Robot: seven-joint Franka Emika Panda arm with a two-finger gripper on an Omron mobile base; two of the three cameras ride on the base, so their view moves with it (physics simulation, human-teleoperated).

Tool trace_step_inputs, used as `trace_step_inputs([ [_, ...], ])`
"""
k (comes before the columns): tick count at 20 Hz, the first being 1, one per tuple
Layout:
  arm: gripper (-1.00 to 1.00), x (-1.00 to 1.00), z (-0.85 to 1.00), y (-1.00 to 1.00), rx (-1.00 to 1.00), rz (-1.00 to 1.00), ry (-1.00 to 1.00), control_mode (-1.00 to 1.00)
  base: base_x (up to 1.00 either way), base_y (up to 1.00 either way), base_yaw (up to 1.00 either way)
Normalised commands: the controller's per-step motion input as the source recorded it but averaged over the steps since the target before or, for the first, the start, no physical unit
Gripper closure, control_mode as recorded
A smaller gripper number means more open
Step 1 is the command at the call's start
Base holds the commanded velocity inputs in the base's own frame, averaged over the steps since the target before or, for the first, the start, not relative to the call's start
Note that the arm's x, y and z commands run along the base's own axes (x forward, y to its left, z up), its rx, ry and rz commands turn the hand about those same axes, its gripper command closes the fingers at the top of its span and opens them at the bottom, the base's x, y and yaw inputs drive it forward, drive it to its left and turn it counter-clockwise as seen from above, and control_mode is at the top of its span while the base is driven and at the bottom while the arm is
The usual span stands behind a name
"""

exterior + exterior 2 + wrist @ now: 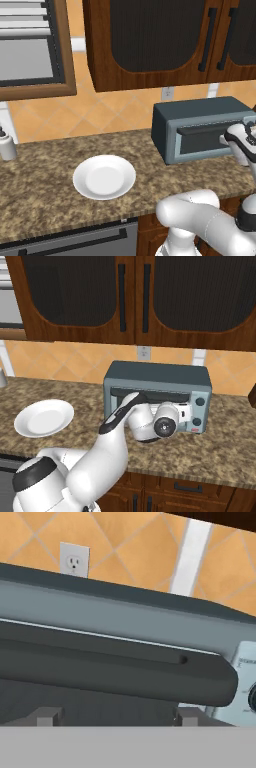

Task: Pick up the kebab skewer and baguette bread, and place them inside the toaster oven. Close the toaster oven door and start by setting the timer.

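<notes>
Tool (114, 717) below door handle (115, 672)

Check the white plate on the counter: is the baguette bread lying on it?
No, the white plate on the counter shows a bare surface with nothing on it.

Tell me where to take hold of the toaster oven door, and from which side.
Grip the dark bar handle along the top of the toaster oven door, coming straight at the front. The bar runs level and stands proud of the door, so the gripper can close above and below it.
</notes>
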Motion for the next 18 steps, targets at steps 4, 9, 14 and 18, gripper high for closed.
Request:
trace_step_inputs([
  [4, -1.00, 0.47, -0.18, 0.11, -0.07, 0.00, 0.00, -1.00, 0.00, 0.00, 0.00],
  [9, -1.00, 0.34, -0.24, 0.19, -0.06, 0.00, 0.00, -1.00, 0.00, 0.00, 0.00],
  [14, -1.00, -0.23, -0.03, 0.01, 0.00, -0.02, 0.00, -1.00, 0.00, 0.00, 0.00],
  [18, -1.00, -0.16, 0.00, -0.03, 0.00, -0.06, 0.01, -1.00, 0.00, 0.00, 0.00],
])
